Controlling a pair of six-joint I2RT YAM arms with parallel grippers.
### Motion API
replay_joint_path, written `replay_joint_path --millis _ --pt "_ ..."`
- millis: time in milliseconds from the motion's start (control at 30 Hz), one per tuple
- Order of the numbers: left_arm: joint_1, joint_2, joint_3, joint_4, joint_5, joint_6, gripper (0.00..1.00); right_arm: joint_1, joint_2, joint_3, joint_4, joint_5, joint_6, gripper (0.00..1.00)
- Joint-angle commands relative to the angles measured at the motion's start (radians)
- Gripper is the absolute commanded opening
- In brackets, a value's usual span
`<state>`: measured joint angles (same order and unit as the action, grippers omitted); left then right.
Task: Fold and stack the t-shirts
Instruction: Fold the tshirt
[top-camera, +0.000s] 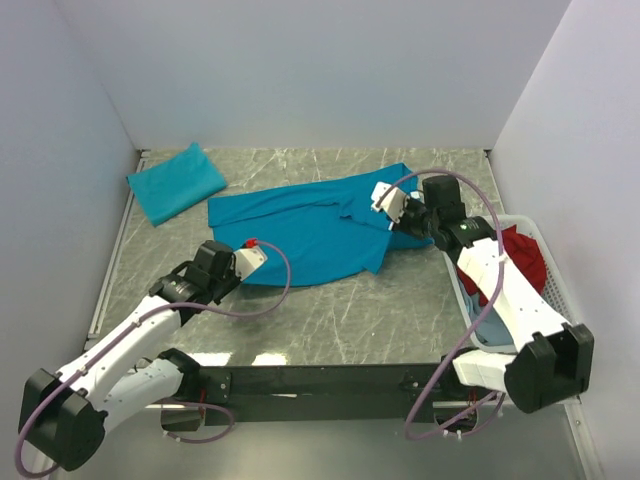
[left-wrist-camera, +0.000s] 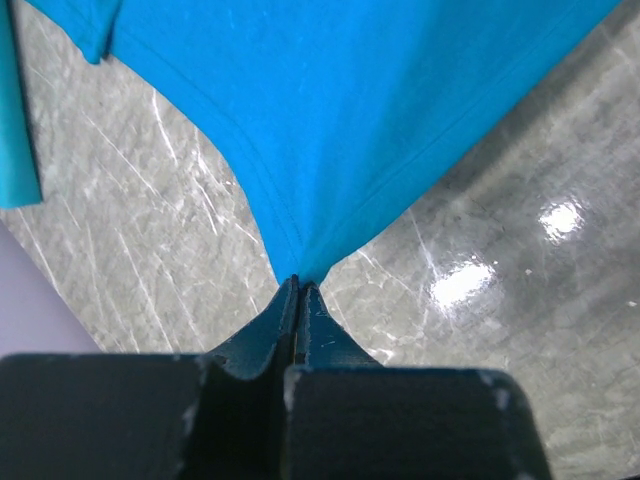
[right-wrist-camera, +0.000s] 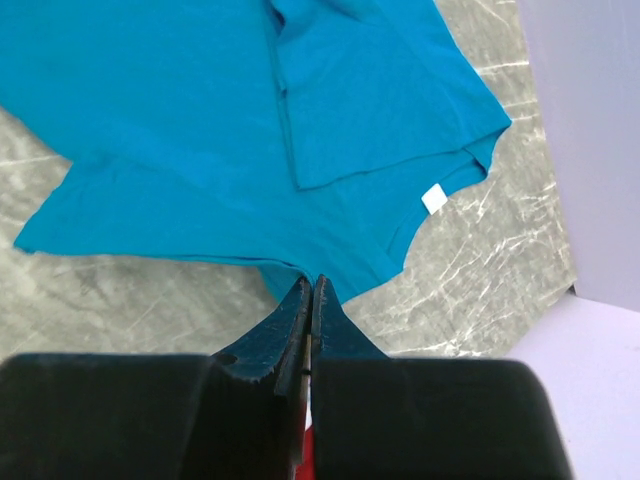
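Soft teal t-shirt lay spread, left gripper at its 8 o'clock, right gripper at 3. Both were pinched tight on its hemmed edges.

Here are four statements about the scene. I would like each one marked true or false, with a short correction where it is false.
1. The left gripper and the right gripper are both shut on the spread t-shirt. True.
2. The folded t-shirt lies at the near right corner of the table. False: it lies at the far left corner.
3. The spread t-shirt has a small white neck label. True.
4. The basket on the right holds nothing. False: a red cloth lies in it.
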<state>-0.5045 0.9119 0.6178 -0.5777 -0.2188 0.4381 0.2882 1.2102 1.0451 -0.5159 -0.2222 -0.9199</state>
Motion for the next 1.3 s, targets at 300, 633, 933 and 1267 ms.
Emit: replay_joint_path --millis 300,633,933,1267 --pt "0.135 0.116 0.080 0.108 0.054 -0.015 0.00 -0.061 0.202 0.231 0.080 -0.011 0.033 0.00" --pt "0.215 0.290 0.140 0.197 0.121 0.002 0.00 -0.073 0.379 0.423 0.079 -0.017 0.049 0.00" --pt "0.267 0.432 0.229 0.231 0.144 0.036 0.01 -0.081 0.492 0.544 0.074 -0.013 0.052 0.00" --pt "0.307 0.564 0.310 0.240 0.145 0.057 0.00 -0.081 0.621 0.681 0.071 0.004 0.066 0.00"
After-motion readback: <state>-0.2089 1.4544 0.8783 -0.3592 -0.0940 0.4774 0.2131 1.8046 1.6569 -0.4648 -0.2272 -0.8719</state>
